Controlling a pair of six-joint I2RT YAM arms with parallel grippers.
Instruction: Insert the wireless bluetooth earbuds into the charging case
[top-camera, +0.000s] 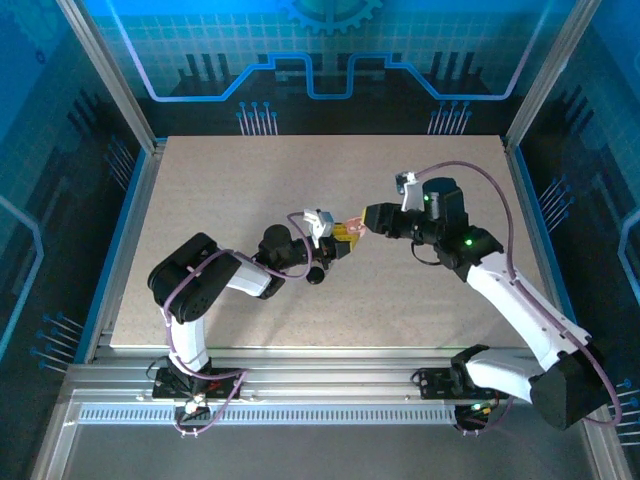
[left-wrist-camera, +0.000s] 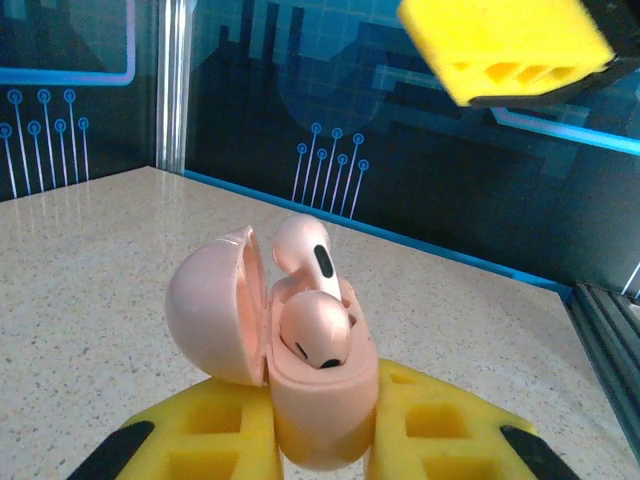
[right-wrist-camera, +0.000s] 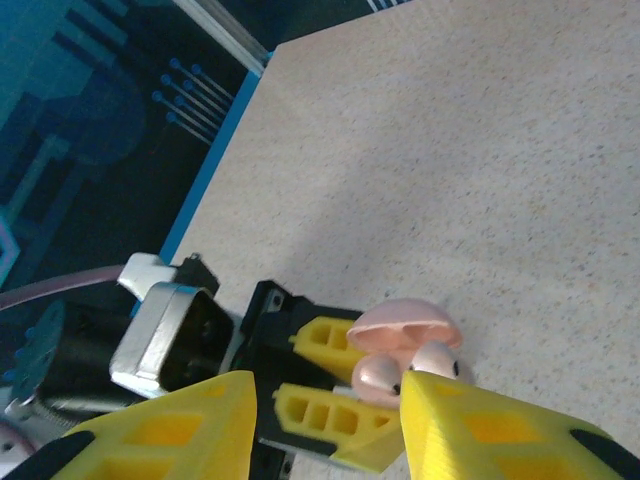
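My left gripper (left-wrist-camera: 320, 405) is shut on the pale pink charging case (left-wrist-camera: 325, 420), held above the table near its middle (top-camera: 345, 236). The case's lid (left-wrist-camera: 212, 305) hangs open to the left. One pink earbud (left-wrist-camera: 315, 333) sits low in the case. A second pink earbud (left-wrist-camera: 303, 252) stands taller behind it, its stem down in the case. My right gripper (right-wrist-camera: 328, 388) hovers just above and to the right of the case (right-wrist-camera: 400, 328), jaws open with nothing between them. One of its yellow fingers (left-wrist-camera: 505, 45) shows at the top of the left wrist view.
A small round black part of the left arm's wrist shows just below the left gripper in the top view. The speckled beige tabletop (top-camera: 250, 180) is framed by metal rails and blue panels.
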